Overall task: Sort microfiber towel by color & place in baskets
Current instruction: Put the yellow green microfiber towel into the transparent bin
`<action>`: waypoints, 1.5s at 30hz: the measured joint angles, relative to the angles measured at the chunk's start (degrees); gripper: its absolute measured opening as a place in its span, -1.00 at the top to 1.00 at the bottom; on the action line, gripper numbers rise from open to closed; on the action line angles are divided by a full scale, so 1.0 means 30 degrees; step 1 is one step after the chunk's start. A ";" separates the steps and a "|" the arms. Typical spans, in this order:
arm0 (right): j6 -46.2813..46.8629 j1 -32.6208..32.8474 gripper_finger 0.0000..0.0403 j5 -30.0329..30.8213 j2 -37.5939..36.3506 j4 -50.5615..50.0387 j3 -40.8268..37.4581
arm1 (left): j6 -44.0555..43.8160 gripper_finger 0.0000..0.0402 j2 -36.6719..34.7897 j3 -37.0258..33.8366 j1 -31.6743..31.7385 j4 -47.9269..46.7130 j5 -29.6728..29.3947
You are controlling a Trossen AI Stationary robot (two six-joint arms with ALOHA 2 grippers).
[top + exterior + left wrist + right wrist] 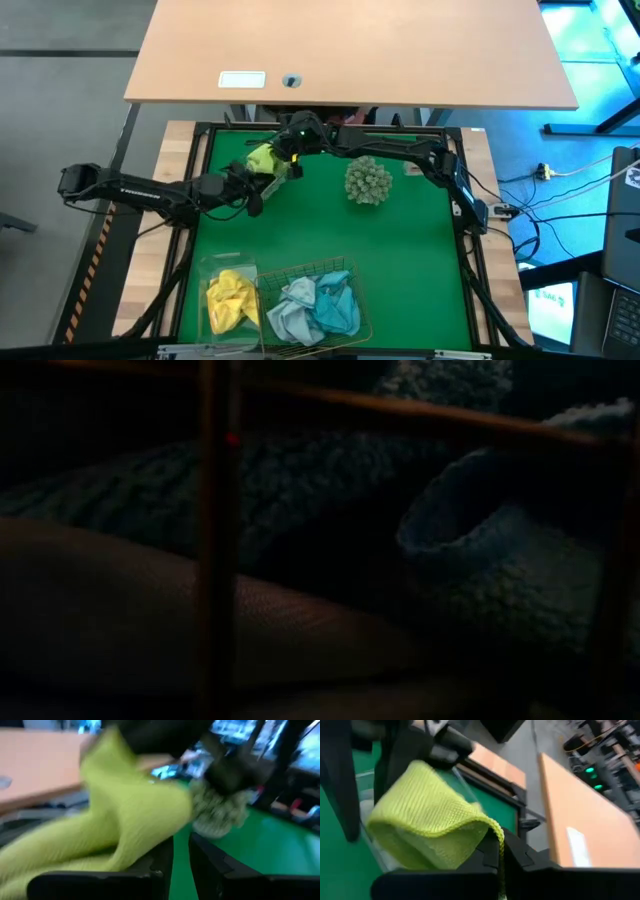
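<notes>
A pale yellow-green microfiber towel (262,158) (427,827) (125,820) hangs over the far left part of the green table, above a small clear tub (272,176). My right gripper (290,148) (501,857) reaches in along the far edge and is shut on this towel. My left gripper (250,190) (181,860) sits just left of and near the towel, open by a narrow gap through which the green table shows. The towel bulges against one of its fingers; whether they touch, I cannot tell. A bright yellow towel (232,300) lies in a clear tub. Blue towels (318,305) (500,560) lie in the gold wire basket (345,268) (215,540). My right gripper pinches the yellow-green towel by a hemmed edge (496,832) between its two fingers. A strand of that edge runs down through the gap. The rest of the towel bunches in a loose fold ahead of the fingers, lifted off the table.
A spiky grey-green ball (368,180) (220,812) stands on the table right of the towel. The clear tub with the yellow towel and the wire basket stand at the near edge. A tan desk (350,50) lies beyond the far edge. Bare green mat (400,250) spreads across the middle and right.
</notes>
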 joint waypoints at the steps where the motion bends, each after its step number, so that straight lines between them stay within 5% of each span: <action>1: 0.0149 -0.0044 1.00 -0.0271 0.0014 0.0009 -0.0135 | 0.0265 0.72 -0.0178 0.0186 -0.0169 0.0077 -0.0007; 13: 0.1270 -0.0093 0.98 -0.1118 0.0046 0.3526 -0.2767 | 0.3564 0.72 -0.1909 0.2316 -0.1198 -0.0022 -0.0022; 24: 0.1880 -0.0093 0.94 -0.0935 0.0053 0.3535 -0.2934 | 0.4035 0.72 -0.1934 0.2422 -0.1190 -0.0051 -0.0058; 31: 0.1875 0.0138 0.68 -0.0576 0.0053 0.3494 -0.2934 | 0.4031 0.72 -0.1934 0.2422 -0.1183 -0.0066 -0.0058; 38: 0.1872 0.0813 0.23 0.3737 -0.0007 0.3187 -0.2934 | 0.4028 0.72 -0.1934 0.2422 -0.1183 -0.0073 -0.0176; 45: -0.0103 0.1957 0.10 0.8158 -0.0712 0.2255 -0.2912 | 0.4035 0.72 -0.1926 0.2422 -0.1176 -0.0177 -0.1693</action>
